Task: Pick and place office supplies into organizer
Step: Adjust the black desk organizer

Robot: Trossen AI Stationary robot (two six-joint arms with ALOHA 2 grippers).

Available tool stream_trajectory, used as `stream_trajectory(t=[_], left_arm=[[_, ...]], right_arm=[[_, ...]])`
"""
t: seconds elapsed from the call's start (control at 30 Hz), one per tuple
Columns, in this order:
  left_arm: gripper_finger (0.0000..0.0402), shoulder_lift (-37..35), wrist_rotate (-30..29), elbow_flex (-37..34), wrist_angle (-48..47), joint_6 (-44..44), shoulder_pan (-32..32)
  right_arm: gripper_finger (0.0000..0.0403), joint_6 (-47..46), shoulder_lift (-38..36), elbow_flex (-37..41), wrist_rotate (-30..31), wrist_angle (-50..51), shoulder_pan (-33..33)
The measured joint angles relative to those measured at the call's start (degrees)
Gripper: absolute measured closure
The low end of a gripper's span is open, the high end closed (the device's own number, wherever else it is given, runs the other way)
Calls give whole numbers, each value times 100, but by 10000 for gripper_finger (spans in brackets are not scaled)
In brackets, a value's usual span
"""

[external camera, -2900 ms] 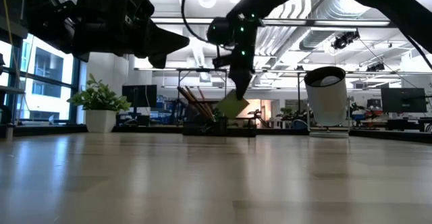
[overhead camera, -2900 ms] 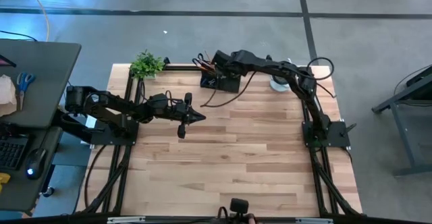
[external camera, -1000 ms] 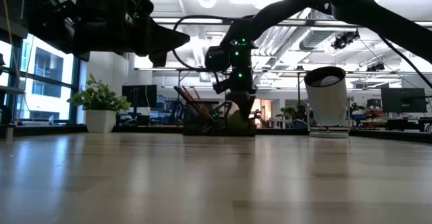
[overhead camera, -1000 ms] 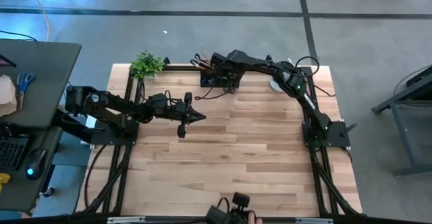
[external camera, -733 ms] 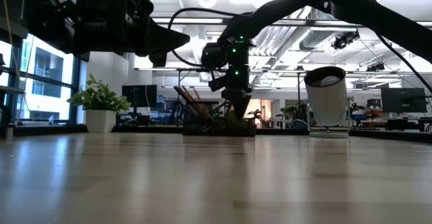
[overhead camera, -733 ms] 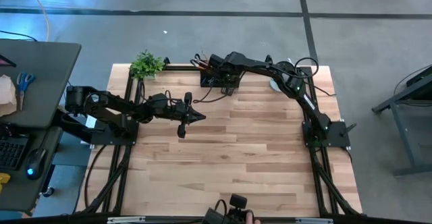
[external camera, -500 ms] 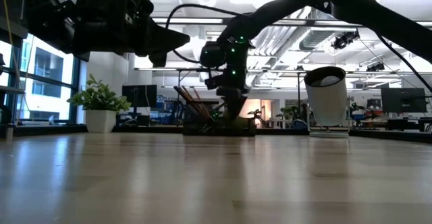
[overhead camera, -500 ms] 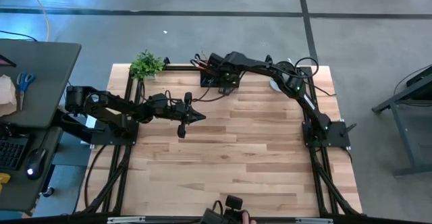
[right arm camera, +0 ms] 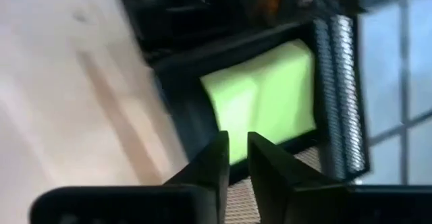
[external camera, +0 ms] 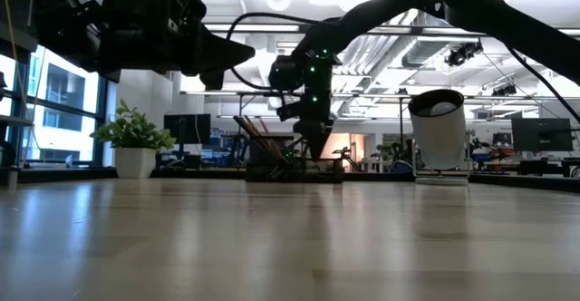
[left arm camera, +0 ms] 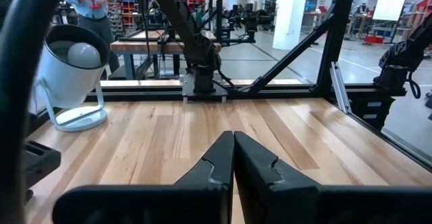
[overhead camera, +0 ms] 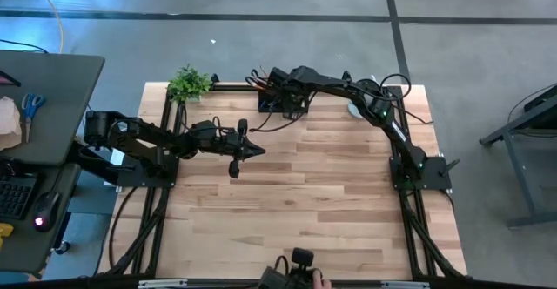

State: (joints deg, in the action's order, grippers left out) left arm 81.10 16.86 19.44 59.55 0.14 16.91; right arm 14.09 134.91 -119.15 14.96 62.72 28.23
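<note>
Right pincer (right arm camera: 237, 158), fingers slightly apart, empty, above lime-green sticky-note pad (right arm camera: 266, 96) flat in black mesh organizer (right arm camera: 335, 82).

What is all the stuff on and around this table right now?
Organizer: one, black mesh, far edge of the table.
Sticky-note pad: one, lime green, lying inside the organizer.
Pencils: several, orange and wooden, leaning out of the organizer.
Potted plant: one, green, far left corner.
Lamp: one, silver and white, far right on a stand.
Table: one, light wood.
Side desk: one, dark, with blue-handled scissors.
Left gripper: shut, over the table's middle left.
Right gripper: just above the organizer, holding nothing.
</note>
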Motion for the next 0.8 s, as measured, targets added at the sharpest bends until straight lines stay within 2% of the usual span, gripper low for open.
stream_trajectory(t=[0.13,0.47,0.67,0.8], left_arm=[[401,-1,0,0,0,0,1],[401,-2,2,0,-33,-7,0],[401,-2,1,0,-180,-4,0],[401,-1,-29,0,-325,38,0]], right_arm=[[374,54,0,2,-313,-115,-1],[367,54,-13,2,-50,-12,15],[362,-142,-131,-115,-1164,144,190],[372,-164,-157,-361,-1242,640,216]])
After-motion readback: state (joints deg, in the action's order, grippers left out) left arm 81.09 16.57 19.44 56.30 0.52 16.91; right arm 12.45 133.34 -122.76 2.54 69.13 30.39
